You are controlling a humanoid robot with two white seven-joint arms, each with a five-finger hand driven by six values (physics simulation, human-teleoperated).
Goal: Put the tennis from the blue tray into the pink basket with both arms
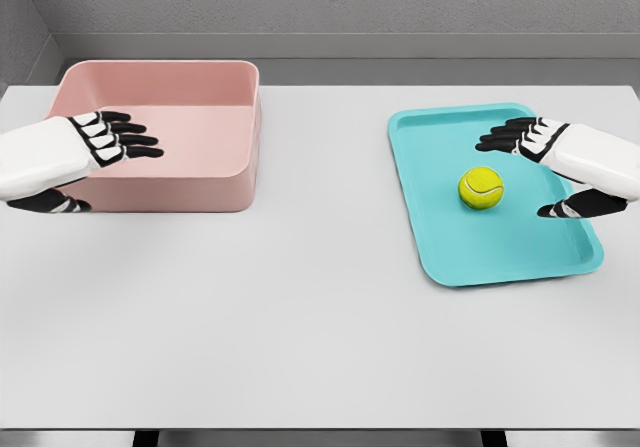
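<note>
Tennis ball (481,187): yellow-green, round, fuzzy-looking with a pale curved seam; it lies on the blue tray, near the tray's middle, touched by neither hand.
Blue tray (425,197): turquoise, shallow, rectangular with rounded corners and a low raised rim; smooth, matte finish; it sits flat on the right half of the table, its long side running away from the camera and slightly skewed.
Right hand (545,167): white with black finger segments, coming in from the right edge; fingers spread and extended over the tray's right portion, thumb held lower and apart, palm toward the ball; it holds nothing and stands just beside the ball without contact.
Pink basket (245,137): pale pink, deep rectangular tub with rounded corners and smooth plain walls; it stands on the left far part of the table, well apart from the tray.
Left hand (95,157): same white and black build, entering from the left edge; fingers stretched out wide over the basket's left side, thumb below near the front wall; it grips nothing.
Table (320,327): light grey, flat, smooth top filling most of the view; its near edge shows at the bottom.
Room: grey textured wall behind the table, with a darker band along its base.
</note>
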